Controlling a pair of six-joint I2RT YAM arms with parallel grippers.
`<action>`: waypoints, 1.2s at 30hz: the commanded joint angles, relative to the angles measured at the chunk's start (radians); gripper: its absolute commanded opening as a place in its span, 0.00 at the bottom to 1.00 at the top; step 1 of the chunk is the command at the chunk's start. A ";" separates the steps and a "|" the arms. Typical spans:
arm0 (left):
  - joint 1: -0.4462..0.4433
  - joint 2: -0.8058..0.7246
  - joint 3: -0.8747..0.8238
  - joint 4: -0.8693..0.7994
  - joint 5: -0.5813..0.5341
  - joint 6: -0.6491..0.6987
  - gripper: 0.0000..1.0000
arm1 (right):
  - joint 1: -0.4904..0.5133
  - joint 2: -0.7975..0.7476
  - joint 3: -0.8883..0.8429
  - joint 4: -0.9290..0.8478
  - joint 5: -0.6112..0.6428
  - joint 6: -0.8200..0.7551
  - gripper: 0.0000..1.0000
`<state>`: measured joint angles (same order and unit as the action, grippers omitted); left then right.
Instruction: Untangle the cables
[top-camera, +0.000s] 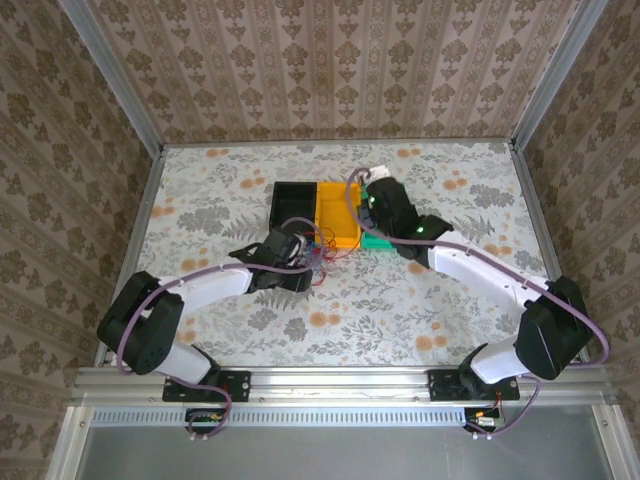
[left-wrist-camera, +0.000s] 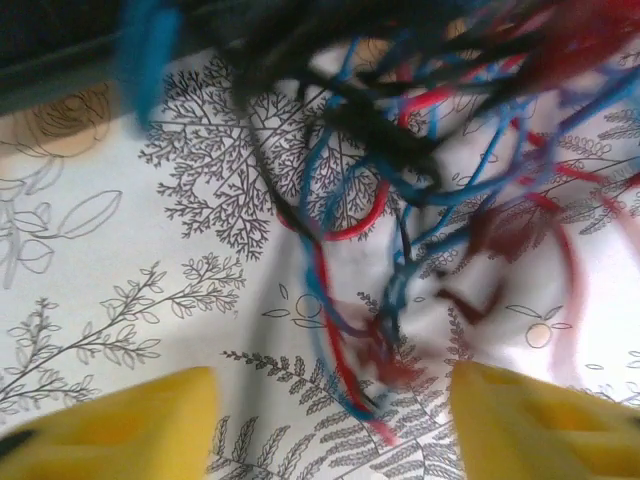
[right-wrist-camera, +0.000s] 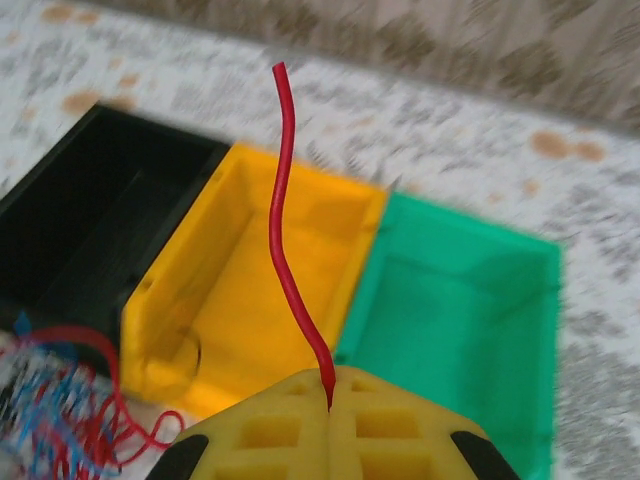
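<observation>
Bins: we count three: black bin (right-wrist-camera: 90, 220), yellow bin (right-wrist-camera: 215, 270), green bin (right-wrist-camera: 470, 300).
Arms: we count two: left arm (top-camera: 200, 288), right arm (top-camera: 480, 272).
Cables: we count one separate red cable (right-wrist-camera: 285, 220); the tangle (left-wrist-camera: 370, 130) is uncountable.

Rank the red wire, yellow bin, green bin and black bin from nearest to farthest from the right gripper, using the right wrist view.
1. The red wire: pinched in the right gripper, standing up.
2. The yellow bin, just ahead left, and the green bin, just ahead right: too close to call.
3. The black bin: farthest, far left.
</observation>
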<state>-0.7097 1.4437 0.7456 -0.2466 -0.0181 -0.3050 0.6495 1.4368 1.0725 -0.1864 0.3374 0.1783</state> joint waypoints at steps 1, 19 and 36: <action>0.015 -0.065 -0.021 -0.012 0.049 0.064 0.75 | 0.006 0.013 -0.065 -0.008 -0.103 0.035 0.00; 0.115 -0.090 0.042 0.013 0.090 0.063 0.85 | -0.142 0.229 0.039 0.003 -0.288 0.204 0.58; 0.119 -0.028 0.095 -0.027 0.167 0.007 0.85 | -0.213 0.671 0.476 -0.185 -0.173 0.282 0.24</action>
<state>-0.5819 1.4128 0.8082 -0.2295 0.1249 -0.2840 0.4511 2.0552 1.4960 -0.3214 0.1268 0.4179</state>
